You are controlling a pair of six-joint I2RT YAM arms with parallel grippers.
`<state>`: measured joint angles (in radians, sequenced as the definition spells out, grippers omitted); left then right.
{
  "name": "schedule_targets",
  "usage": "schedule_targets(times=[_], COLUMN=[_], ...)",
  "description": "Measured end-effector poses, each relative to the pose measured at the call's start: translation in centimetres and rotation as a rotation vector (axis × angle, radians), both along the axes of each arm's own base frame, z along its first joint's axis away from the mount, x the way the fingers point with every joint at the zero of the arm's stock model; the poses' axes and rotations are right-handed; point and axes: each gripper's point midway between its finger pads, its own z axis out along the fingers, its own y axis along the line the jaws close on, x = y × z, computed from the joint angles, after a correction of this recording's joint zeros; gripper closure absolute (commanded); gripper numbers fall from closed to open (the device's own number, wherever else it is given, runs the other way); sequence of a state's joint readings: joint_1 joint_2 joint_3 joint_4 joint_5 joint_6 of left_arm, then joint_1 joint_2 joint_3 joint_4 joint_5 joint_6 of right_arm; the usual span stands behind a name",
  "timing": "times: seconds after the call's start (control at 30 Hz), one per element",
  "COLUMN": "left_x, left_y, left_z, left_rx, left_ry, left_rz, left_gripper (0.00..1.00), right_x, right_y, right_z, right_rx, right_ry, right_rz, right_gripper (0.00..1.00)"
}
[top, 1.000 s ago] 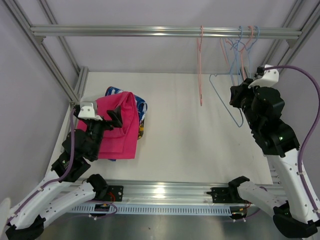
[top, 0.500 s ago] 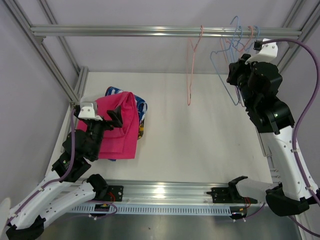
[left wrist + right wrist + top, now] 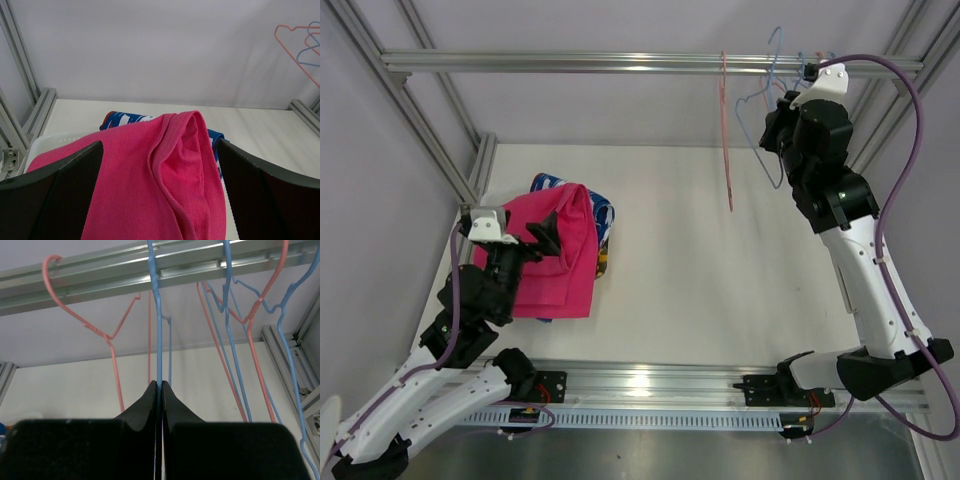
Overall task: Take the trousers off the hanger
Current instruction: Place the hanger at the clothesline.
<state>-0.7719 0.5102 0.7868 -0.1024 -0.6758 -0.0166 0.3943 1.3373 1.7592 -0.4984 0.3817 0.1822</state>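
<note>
The magenta pink trousers (image 3: 565,250) lie on top of a pile at the table's left and also show in the left wrist view (image 3: 150,190). The blue-red-white patterned trousers (image 3: 546,183) (image 3: 125,119) stick out from under them. A bit of yellow-and-black patterned cloth also sticks out at the pile's right edge. My left gripper (image 3: 542,238) (image 3: 157,170) is open just above the pink cloth, one finger on each side. My right gripper (image 3: 775,130) (image 3: 160,385) is shut on a bare blue hanger (image 3: 775,50) (image 3: 158,330) and holds it up at the rail (image 3: 570,62) (image 3: 100,275).
A bare pink hanger (image 3: 725,130) (image 3: 112,355) hangs on the rail left of my right gripper. Several more pink and blue hangers (image 3: 820,58) (image 3: 250,340) hang to its right. Frame posts stand at the table's corners. A white rim (image 3: 47,141) shows under the pile.
My right arm has risen and carried the blue hanger up to the rail. The pink hanger has swung. My left gripper has shifted slightly over the pink trousers.
</note>
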Motion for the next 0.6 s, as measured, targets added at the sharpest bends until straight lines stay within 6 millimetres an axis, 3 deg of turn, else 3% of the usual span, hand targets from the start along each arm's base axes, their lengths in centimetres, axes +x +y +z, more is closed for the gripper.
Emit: schedule_targets(times=[0.13,0.3,0.37,0.47,0.5,0.6], left_x=[0.0,0.1,0.1,-0.1,-0.2,-0.5], left_y=[0.1,0.2,0.3,0.4,0.5,0.7], left_z=[0.1,0.1,0.1,0.3,0.4,0.7], left_rx=[-0.006,-0.006,-0.007,-0.014,-0.018,-0.026], left_ry=[-0.006,-0.007,-0.008,-0.016,-0.020,-0.029], left_rz=[0.004,0.010,0.010,0.006,0.006,0.006], left_gripper=[0.01,0.01,0.01,0.01,0.01,0.00], right_x=[1.5,2.6,3.1,2.1,1.5,0.0], right_y=[-0.7,-1.0,-0.8,-0.9,-1.0,-1.3], right_z=[-2.5,-8.9,-9.4,-9.1,-8.7,-8.5], right_rx=[0.009,0.023,0.054,0.104,0.121,0.157], right_ry=[0.033,0.130,0.096,0.034,0.011,-0.019], right_rz=[-0.017,-0.024,-0.021,-0.014,-0.012,-0.005], right_gripper=[1.00,1.00,1.00,0.99,0.95,0.62])
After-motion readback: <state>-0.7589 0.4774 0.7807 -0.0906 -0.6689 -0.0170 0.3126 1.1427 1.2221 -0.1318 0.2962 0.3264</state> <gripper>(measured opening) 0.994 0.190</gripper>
